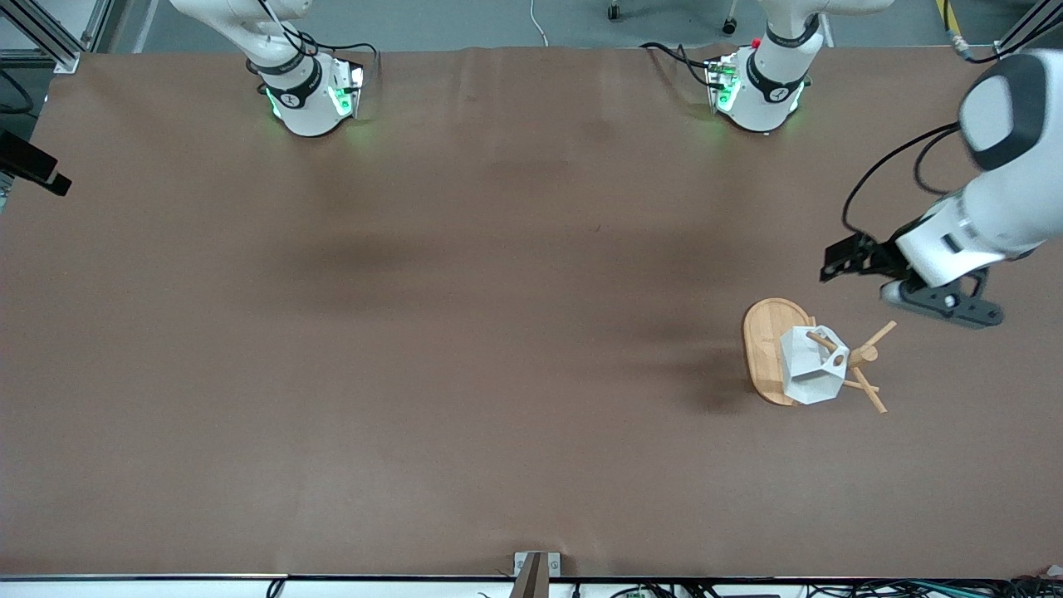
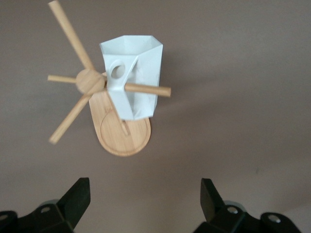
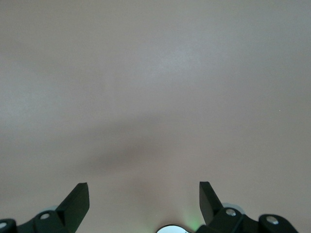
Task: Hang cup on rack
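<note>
The rack (image 1: 776, 349) with the cup (image 1: 810, 365) hung on one peg is the only obstacle on the bench (image 1: 415, 332). Bare pegs jut out toward two and five o'clock from the post. The left claw (image 2: 143, 201), spread wide, hangs clear of them; the right claw (image 3: 144, 201) is over bare bench.

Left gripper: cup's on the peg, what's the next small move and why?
Probably lift the left gripper clear. The cup hangs by its tab on a peg of the rack, and the gripper is open, holding nothing. The right gripper waits, open.
</note>
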Available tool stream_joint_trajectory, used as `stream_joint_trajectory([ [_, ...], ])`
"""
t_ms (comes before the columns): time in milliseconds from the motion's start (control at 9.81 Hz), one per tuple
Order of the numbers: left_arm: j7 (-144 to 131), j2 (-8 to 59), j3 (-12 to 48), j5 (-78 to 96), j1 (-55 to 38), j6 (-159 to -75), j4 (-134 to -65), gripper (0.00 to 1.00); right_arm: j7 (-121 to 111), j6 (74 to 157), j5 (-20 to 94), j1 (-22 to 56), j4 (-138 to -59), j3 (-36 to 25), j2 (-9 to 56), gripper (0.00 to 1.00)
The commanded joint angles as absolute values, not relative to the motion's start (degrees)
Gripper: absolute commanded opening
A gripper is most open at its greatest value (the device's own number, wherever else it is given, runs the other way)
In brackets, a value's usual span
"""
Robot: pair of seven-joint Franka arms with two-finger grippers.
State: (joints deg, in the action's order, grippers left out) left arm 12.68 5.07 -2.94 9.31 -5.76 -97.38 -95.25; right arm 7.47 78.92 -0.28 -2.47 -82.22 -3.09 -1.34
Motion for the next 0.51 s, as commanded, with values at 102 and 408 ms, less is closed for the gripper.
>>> stream_joint_trajectory([
  [102, 14.0, 6.7, -2.4, 2.4, -3.6, -88.1, -84.0, 1.00, 7.0, 78.7, -1.4, -2.7, -82.1, -2.8, -1.4, 1.00],
  [408, 7.2, 2.4, 0.4, 1.3, -2.5, -83.3, -83.4, 1.00, 6.3, 82.6, -1.5, -2.8, -84.2, -3.0, -1.5, 1.00],
])
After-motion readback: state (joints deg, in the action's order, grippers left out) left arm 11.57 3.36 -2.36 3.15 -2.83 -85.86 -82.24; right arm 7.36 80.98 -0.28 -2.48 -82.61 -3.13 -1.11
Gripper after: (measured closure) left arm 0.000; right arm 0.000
